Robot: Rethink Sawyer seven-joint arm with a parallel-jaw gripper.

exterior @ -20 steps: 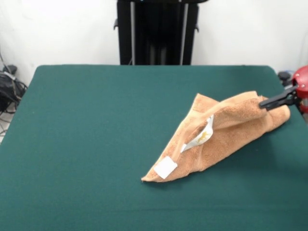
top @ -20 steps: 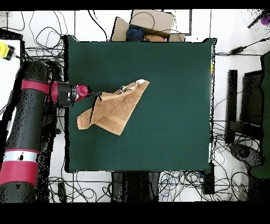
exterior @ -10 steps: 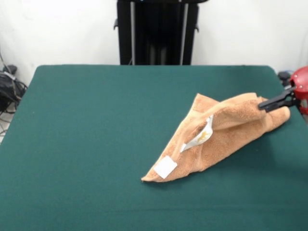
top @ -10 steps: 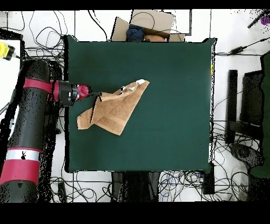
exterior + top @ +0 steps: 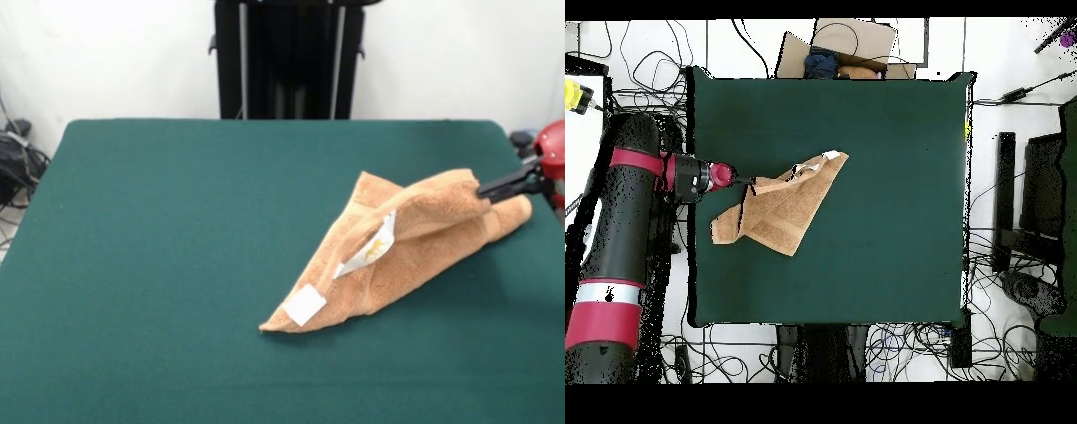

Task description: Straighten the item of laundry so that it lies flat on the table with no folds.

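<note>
Front view, near to far; the worktop (image 5: 159,265) is covered in dark green cloth, and its near part is bare; the towel (image 5: 415,247) lies on the right half, folded over itself into a rough wedge, not flat; the wedge's nearest point sits toward the worktop's middle and carries a square white tag (image 5: 305,306); a second, longer white tag (image 5: 369,252) with yellow marks pokes out of the fold a little farther back; from there the cloth rises and widens toward the right edge, where one layer is lifted clear of the layer beneath it, forming a raised ridge; the claw (image 5: 487,190), thin and black, comes in from the right on a red wrist (image 5: 553,155) and is clenched on the raised end of the towel; the lower layer's rounded end rests on the worktop just below and beyond the claw tips; farther back the worktop's far strip is bare; behind it a black pedestal (image 5: 287,57) stands against a white wall.

Overhead view; the towel (image 5: 780,205) lies in the left half of the worktop (image 5: 895,180), near its left edge; the claw (image 5: 747,184) meets the towel's upper left corner; the red and black arm (image 5: 615,250) runs alongside the worktop's left edge; cables (image 5: 895,345) litter the floor around.
</note>
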